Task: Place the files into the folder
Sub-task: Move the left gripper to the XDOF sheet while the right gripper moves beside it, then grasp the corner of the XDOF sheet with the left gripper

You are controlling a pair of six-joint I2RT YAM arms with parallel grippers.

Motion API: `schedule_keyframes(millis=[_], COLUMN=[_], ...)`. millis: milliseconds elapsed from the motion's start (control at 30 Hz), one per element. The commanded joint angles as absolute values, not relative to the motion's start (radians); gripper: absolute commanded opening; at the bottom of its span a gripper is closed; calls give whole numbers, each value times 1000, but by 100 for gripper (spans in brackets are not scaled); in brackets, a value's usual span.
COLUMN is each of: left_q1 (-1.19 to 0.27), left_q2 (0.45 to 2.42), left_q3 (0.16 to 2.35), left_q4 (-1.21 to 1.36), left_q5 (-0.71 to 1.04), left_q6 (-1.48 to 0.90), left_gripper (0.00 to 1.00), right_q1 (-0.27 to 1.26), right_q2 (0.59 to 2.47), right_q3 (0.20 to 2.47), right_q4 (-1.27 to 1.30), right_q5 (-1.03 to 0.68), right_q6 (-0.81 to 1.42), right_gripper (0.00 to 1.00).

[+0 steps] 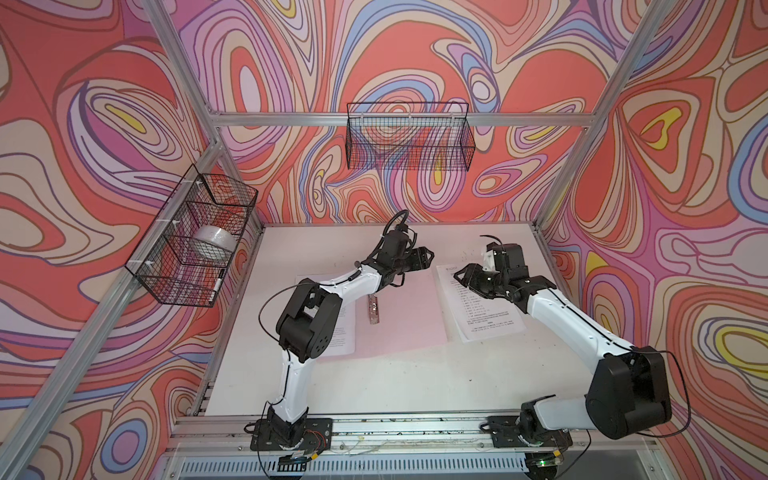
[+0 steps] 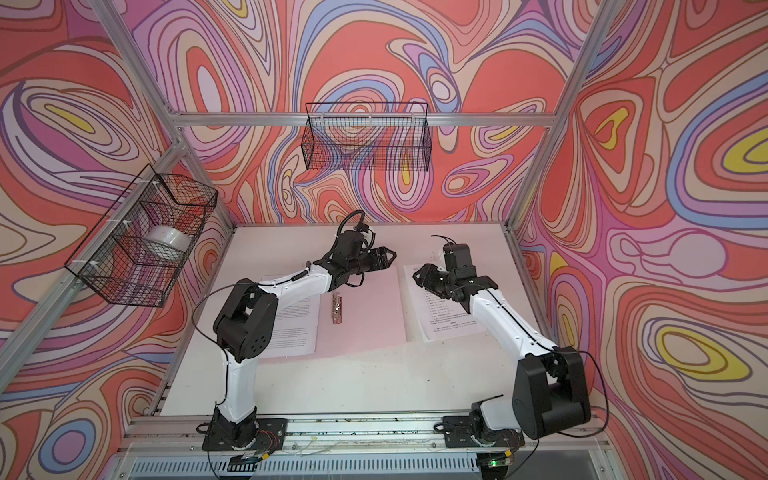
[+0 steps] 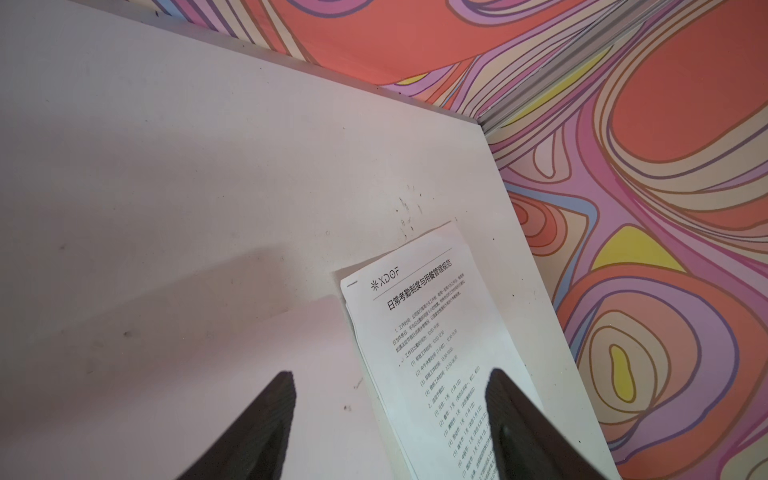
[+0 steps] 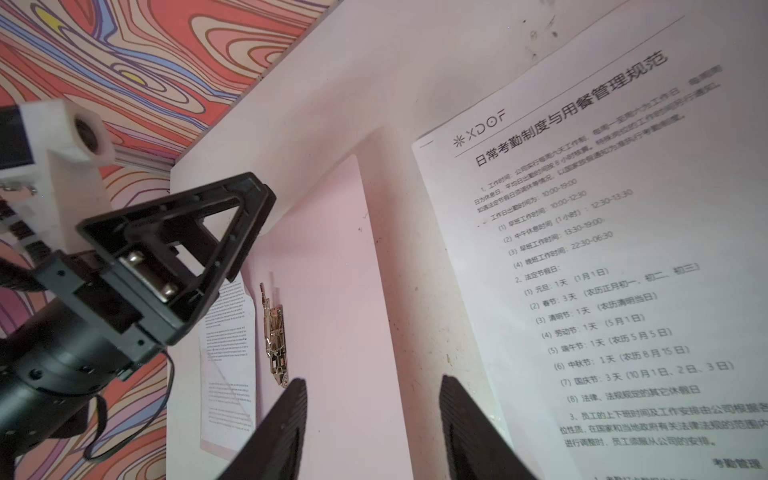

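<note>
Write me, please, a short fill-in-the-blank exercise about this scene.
1. The open folder is pale ____.
2. The tape sits in the basket on the ____ wall.
3. In both top views the list sheet lies ____ of the folder.
4. The left claw and the right claw are both ____, holding nothing.
Missing words: pink; left; right; open.

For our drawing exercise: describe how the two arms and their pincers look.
The left arm and right arm share white link shells, black joint housings and thin black looping cables. The left pincer and right pincer are black, with triangular hollow fingers and ribbed pads.
</note>
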State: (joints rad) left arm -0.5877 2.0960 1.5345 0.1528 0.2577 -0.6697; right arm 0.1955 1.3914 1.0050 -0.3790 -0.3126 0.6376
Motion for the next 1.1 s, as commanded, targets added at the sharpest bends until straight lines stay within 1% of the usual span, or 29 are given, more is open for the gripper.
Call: schedule_keyframes(millis=[0, 433, 767, 1067], left_q1=[-592, -594, -603, -606], left_q2=[2166, 2411, 2464, 2521], left_q3=[1609, 1815, 1810, 1853], left_q4=[155, 200, 244, 288], left_q5=[281, 307, 317, 357], left_q6=[-686, -793, -840, -896], left_gripper=[72, 70, 69, 68], right_q1=[165, 152, 144, 141], right_q2=[1374, 1422, 1441, 1444], right_q3=[985, 1022, 1016, 1010], right_q4=[-349, -351, -351, -349], right_q5=[-372, -379, -380, -382], right_q6=[646, 635, 628, 624], right_gripper=[54, 52, 52, 51])
